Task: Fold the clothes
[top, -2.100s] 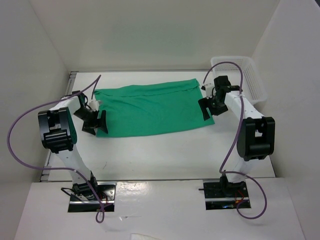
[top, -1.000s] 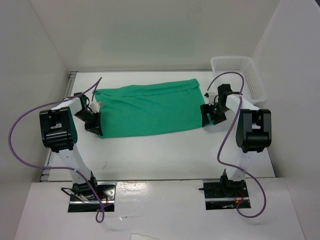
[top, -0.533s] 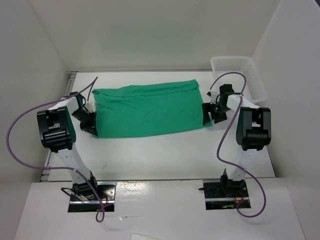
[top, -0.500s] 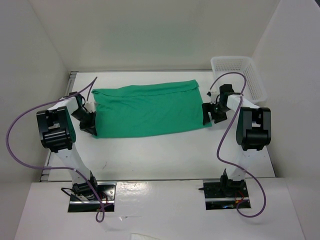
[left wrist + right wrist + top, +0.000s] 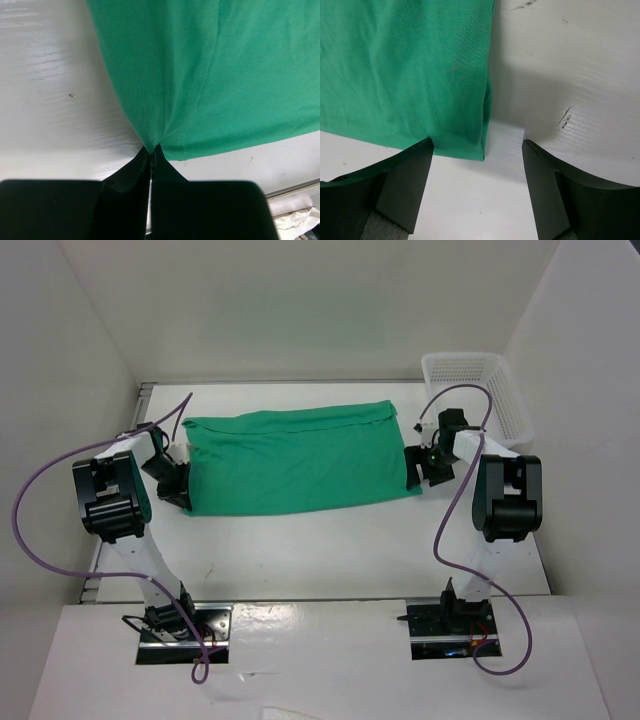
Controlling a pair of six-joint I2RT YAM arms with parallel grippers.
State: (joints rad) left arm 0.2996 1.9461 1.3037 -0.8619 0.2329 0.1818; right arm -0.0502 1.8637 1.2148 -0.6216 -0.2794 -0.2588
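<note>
I have one green shirt (image 5: pixel 300 460) lying flat on the table (image 5: pixel 320 550), long axis running left to right, and one white basket (image 5: pixel 497 368) at the far right corner. Of my two grippers, the left gripper (image 5: pixel 151 150) pinches the shirt's left edge, and the right gripper (image 5: pixel 477 150) stands wide, straddling its right edge.

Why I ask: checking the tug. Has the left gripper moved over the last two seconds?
Yes: left gripper shifted slightly toward the table's left edge.
</note>
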